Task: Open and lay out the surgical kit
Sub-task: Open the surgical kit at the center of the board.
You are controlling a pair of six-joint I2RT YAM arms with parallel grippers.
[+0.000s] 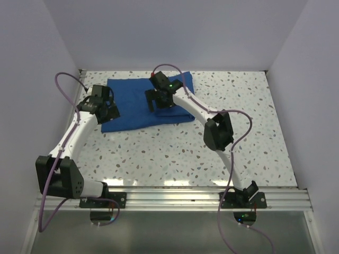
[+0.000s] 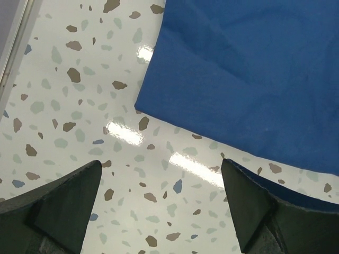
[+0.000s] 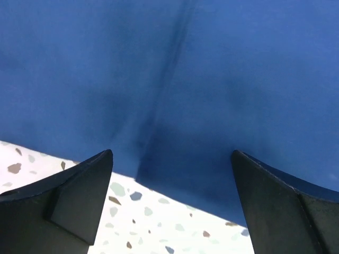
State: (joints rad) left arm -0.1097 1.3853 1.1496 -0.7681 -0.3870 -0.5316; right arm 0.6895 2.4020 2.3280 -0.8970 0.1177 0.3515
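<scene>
The surgical kit shows only as a folded royal-blue cloth wrap (image 1: 139, 103) lying flat at the back left of the speckled table (image 1: 175, 153); whatever is inside is hidden. My left gripper (image 1: 110, 111) hovers open at the wrap's front left corner. In the left wrist view its fingers (image 2: 160, 164) straddle bare table, with the cloth edge (image 2: 249, 69) just beyond and behind the right finger. My right gripper (image 1: 157, 101) stands open over the middle of the wrap. In the right wrist view the gripper (image 3: 172, 153) spans the cloth's near edge (image 3: 159, 69) where a fold line runs. Neither holds anything.
White walls (image 1: 32, 79) close in the table on the left, back and right. An aluminium rail (image 1: 175, 198) with both arm bases runs along the near edge. Purple cables (image 1: 63, 87) loop from each arm.
</scene>
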